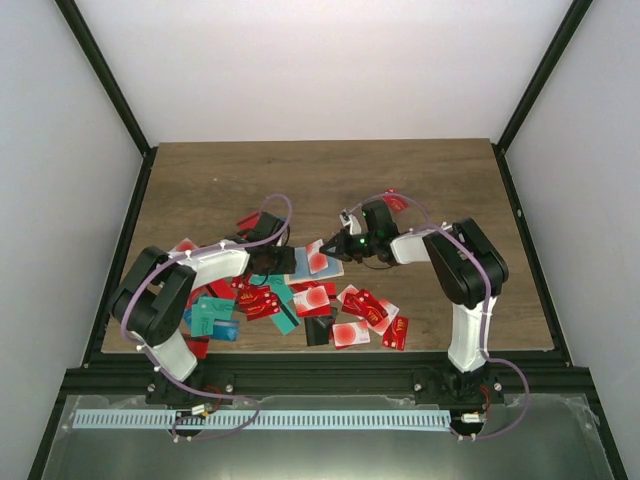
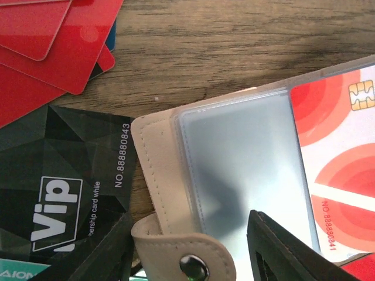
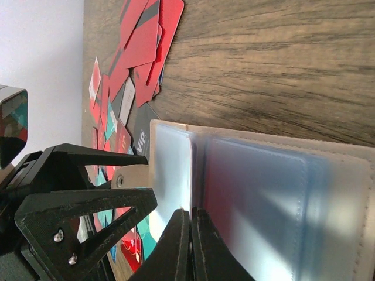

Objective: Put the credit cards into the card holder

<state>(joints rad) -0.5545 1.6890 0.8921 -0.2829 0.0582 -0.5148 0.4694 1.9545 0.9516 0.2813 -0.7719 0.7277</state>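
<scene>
- Both wrist views show my left gripper (image 3: 147, 178) partly open, its jaws straddling the snap tab (image 3: 132, 175) of the card holder (image 3: 351, 170). My right gripper (image 3: 190, 225) is pinched shut at the sleeves; I cannot tell if it has caught one.
- Only the left wrist view shows a white-red card (image 2: 334, 146) in a sleeve, with a black VIP card (image 2: 58, 175) at lower left.
- Top view: the holder lies mid-frame, credit cards (image 1: 262, 300) crowd the lower left, and the tabletop (image 1: 320, 180) is open above.

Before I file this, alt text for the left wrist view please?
An open beige card holder shows a frosted blue sleeve, with a white-and-red chip card at its right and its snap tab below. A black VIP card and red cards lie left on the wooden table; two gripper fingers intrude bottom left and right.
</scene>
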